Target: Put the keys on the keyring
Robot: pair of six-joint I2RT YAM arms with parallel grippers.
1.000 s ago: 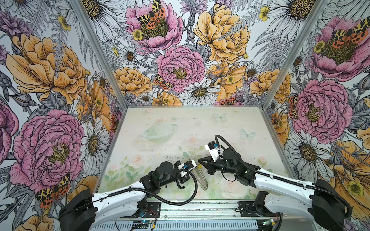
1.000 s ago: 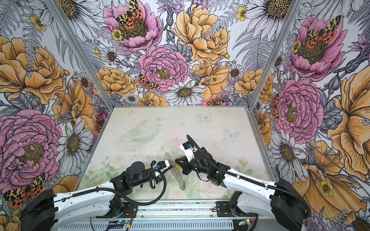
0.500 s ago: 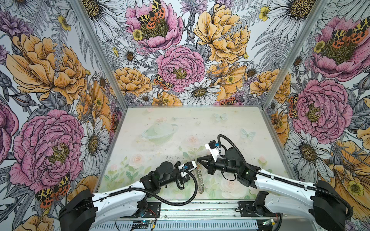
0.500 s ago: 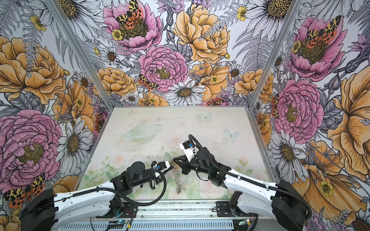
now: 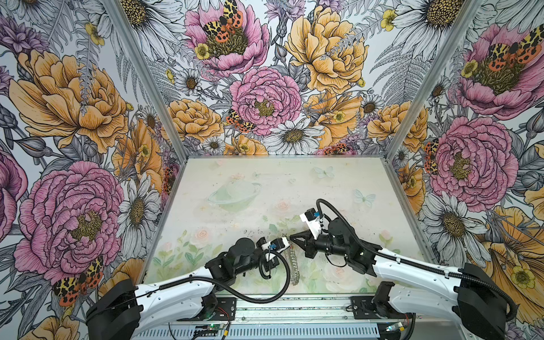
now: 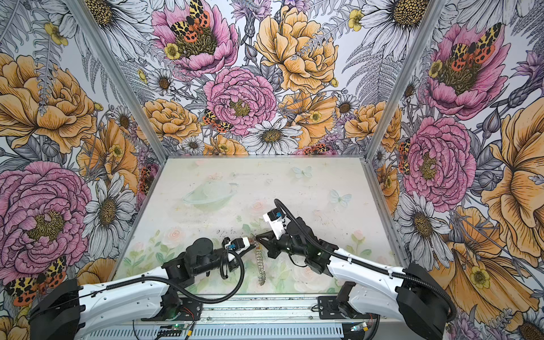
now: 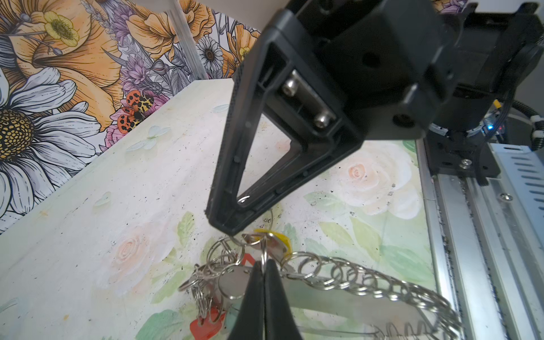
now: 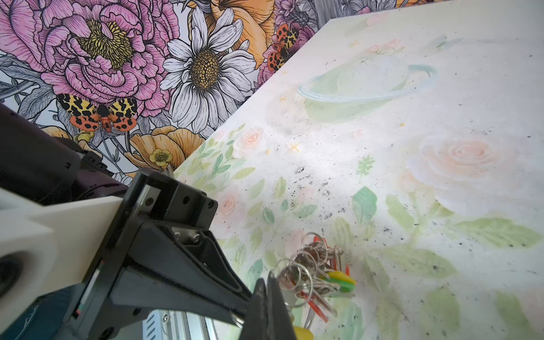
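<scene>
While the left claw [image 7: 264, 266] is clamped shut on the large flat grey metal keyring [image 5: 294, 266], held edge-on over the near middle of the pale floral table [image 5: 265, 182], the closed right claw [image 8: 268, 287] meets its ring-fringed far end beside the yellow-tagged silver key [image 7: 276, 240].

On my monitor, the keyring [image 7: 338, 300] shows as dull, brushed grey metal, and its split rings [image 7: 335, 273] are bright and polished. The yellow tag [image 7: 284, 240] and red tag [image 7: 206, 325] are glossy plastic. The right gripper [image 7: 226, 229] is matt black plastic. The table [image 7: 117, 191] is matt, scuffed and flecked with dark specks.
</scene>
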